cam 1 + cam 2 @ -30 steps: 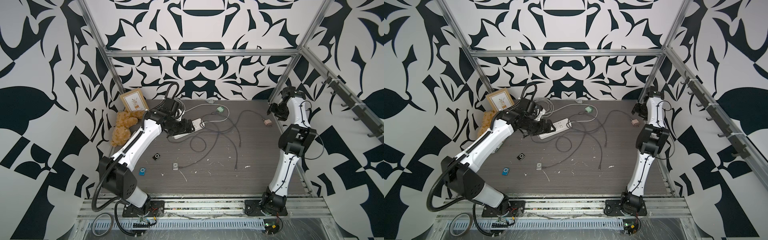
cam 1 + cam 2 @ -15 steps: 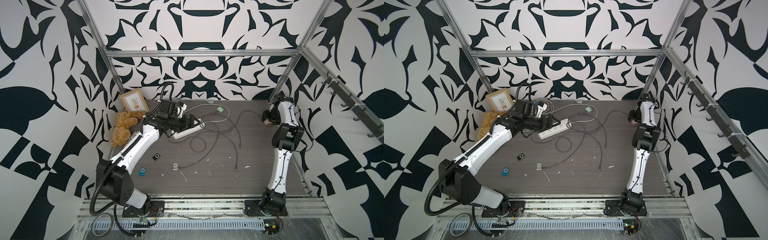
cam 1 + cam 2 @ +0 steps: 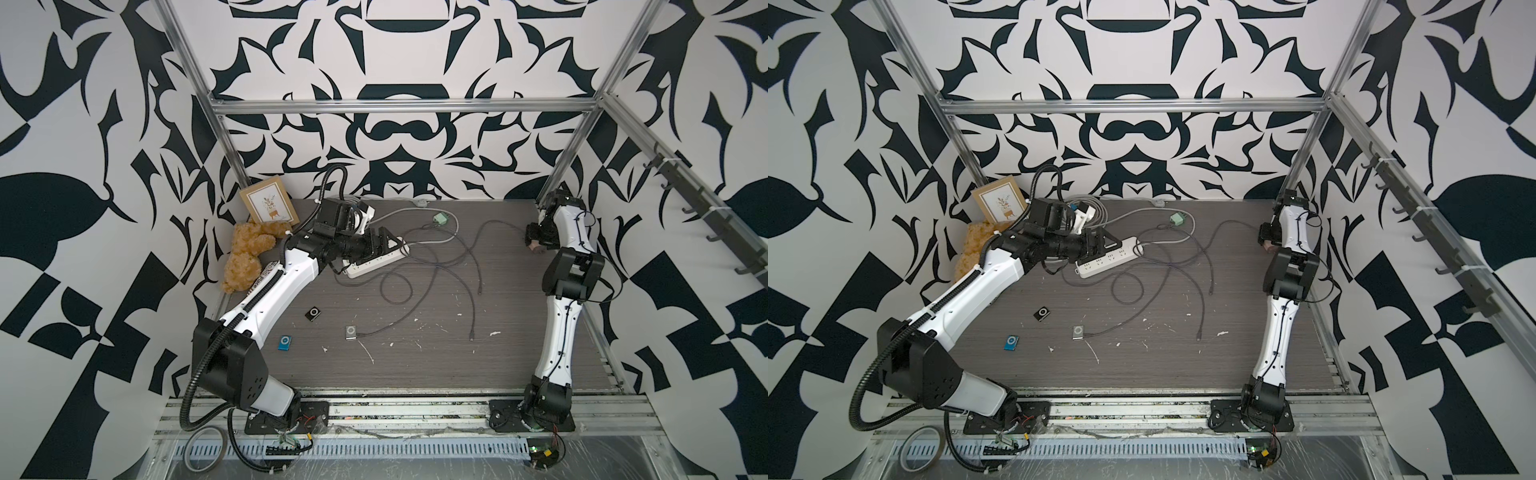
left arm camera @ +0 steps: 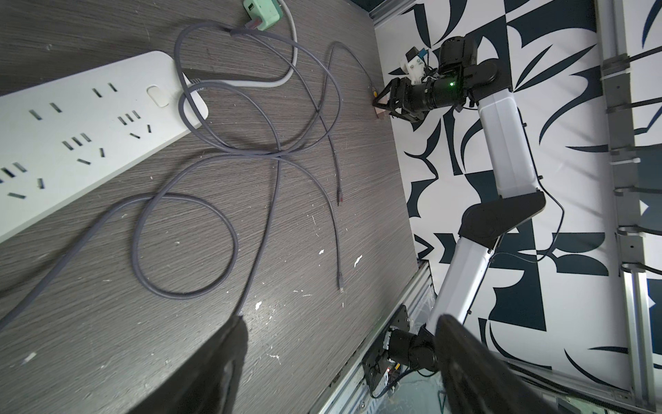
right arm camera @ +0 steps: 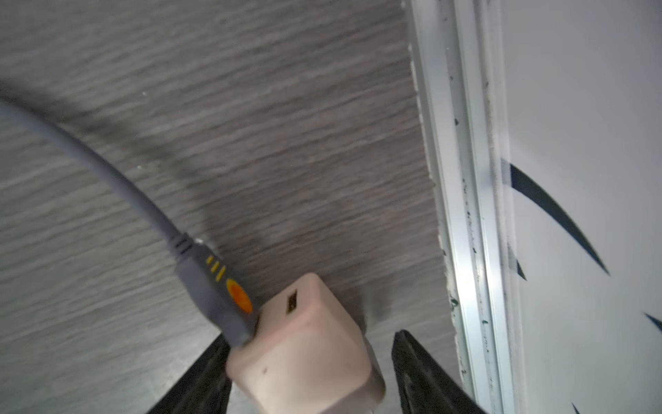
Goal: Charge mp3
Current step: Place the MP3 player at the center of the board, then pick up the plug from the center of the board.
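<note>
my left gripper (image 3: 384, 244) hangs over the white power strip (image 3: 376, 262) at the back left of the table (image 3: 436, 374). its jaws stand wide apart with nothing between them. in the left wrist view the power strip, grey cables, the green charger and my right arm show past my two dark fingers (image 4: 229, 362).

my right gripper (image 5: 311, 380) sits low at the table's far right edge, jaws spread wide on either side of a pale pink charger block (image 5: 304, 344). one finger (image 5: 200, 383) looks to be against the block's side, though that part is blurred. the other stands clear of it, so i have no grip on the block. a grey plug (image 5: 215, 290) with an orange mark is pushed into the block, beside an empty port.

three mp3 players lie flat toward the front left of the table, well apart from both grippers: a black mp3 player (image 3: 313, 313), a silver mp3 player (image 3: 351, 332) and a blue mp3 player (image 3: 285, 342). a thin cable (image 3: 386, 326) runs right up to the silver one. more grey cables (image 3: 432, 266) loop loosely between the power strip and the middle of the table.

a green charger (image 3: 441, 217) lies near the back wall. a teddy bear (image 3: 245, 257) and a framed picture (image 3: 270, 205) sit in the back left corner.
</note>
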Tool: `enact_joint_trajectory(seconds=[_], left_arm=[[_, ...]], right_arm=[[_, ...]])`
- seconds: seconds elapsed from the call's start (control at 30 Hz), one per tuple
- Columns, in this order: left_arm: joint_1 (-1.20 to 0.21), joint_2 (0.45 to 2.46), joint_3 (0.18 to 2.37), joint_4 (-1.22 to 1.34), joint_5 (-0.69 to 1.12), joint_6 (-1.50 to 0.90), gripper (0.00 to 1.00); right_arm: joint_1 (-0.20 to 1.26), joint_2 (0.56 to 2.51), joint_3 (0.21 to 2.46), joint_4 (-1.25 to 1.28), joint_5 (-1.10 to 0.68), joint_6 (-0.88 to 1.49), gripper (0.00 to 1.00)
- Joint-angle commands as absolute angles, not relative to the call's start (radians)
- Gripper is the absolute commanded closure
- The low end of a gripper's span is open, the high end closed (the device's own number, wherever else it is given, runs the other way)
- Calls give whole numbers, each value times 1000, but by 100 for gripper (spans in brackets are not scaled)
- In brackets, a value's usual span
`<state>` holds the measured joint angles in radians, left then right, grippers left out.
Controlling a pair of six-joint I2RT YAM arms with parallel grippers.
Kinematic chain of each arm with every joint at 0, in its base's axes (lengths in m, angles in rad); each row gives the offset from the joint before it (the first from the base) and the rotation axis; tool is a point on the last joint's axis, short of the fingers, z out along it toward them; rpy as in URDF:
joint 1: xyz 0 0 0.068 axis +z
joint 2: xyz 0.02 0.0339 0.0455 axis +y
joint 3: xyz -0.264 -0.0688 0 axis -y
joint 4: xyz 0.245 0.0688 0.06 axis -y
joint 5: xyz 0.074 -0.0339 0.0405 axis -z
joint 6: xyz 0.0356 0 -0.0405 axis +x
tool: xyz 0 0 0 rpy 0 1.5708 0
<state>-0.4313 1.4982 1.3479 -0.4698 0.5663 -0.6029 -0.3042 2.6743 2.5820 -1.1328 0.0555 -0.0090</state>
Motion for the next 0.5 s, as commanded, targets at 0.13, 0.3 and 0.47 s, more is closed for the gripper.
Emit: enact_joint_trajectory(seconds=[0.13, 0.3, 0.47], left_arm=[[-426, 1520, 1345, -500, 592, -594, 14], [-426, 1543, 1359, -494, 600, -596, 18], [-426, 1569, 1362, -468, 604, -602, 19]], right_arm=[[-304, 2690, 2660, -1102, -6, -32, 38], [-304, 2650, 2587, -1105, -75, 2, 62], [-304, 2528, 2401, -1052, -103, 73, 83]])
